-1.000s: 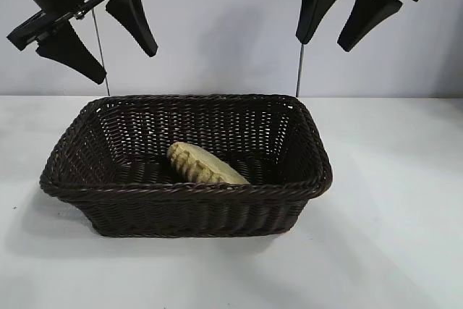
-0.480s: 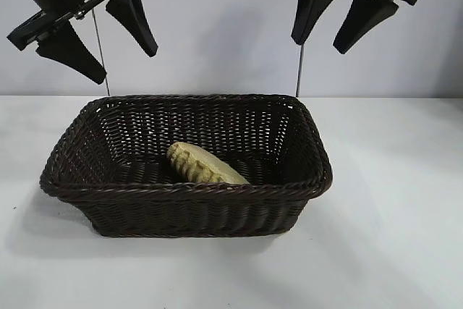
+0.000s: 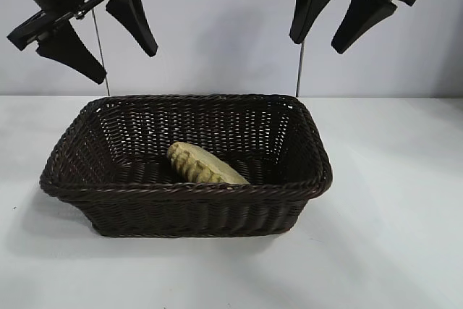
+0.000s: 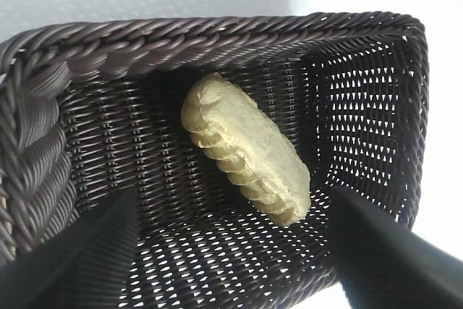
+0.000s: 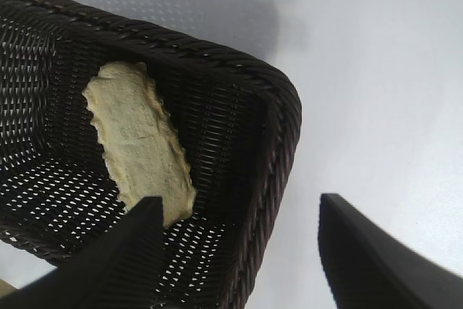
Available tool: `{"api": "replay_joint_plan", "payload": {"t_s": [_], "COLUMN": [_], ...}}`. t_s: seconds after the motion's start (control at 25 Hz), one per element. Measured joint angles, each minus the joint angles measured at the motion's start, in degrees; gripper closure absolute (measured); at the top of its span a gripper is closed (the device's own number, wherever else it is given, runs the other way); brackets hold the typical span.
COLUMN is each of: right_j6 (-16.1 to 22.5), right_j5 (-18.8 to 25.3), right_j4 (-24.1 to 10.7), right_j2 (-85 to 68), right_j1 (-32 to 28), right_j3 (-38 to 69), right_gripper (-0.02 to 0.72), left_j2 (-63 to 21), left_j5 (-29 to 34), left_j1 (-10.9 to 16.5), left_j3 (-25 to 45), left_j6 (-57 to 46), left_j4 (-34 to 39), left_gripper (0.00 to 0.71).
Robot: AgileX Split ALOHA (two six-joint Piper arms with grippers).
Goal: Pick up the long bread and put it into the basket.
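Bread: the long bread [image 3: 203, 163] lies down inside the basket [image 3: 186, 190], near the front wall. Its long way runs on a slant, from about 10 o'clock to about 4 o'clock as I look from the front. It is a long oval, pale yellow-tan, with little bumpy ridges along one edge. The basket is dark brown and woven, and it sits on the white table [image 3: 391, 236]. The left gripper [image 3: 98, 34] hangs high at 10 o'clock from the basket, fingers spread open, holding nothing. The right gripper [image 3: 327, 23] hangs high at 2 o'clock, fingers open too. Since a second ago it has gone left a tiny bit. The bread has not moved.
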Motion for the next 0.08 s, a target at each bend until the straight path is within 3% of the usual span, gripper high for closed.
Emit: {"api": "replay_joint_plan", "payload": {"t_s": [0.08], "right_j6": [0.0], "right_j5": [0.0], "right_j4": [0.0], "right_j2": [0.0], "right_j1": [0.0], "right_j3": [0.0], "right_gripper": [0.250], "left_j2": [0.0], "left_j5": [0.0], "left_j1": [0.0], "left_j3": [0.0], "left_j6": [0.0], "left_j4": [0.0], "left_gripper": [0.178]}}
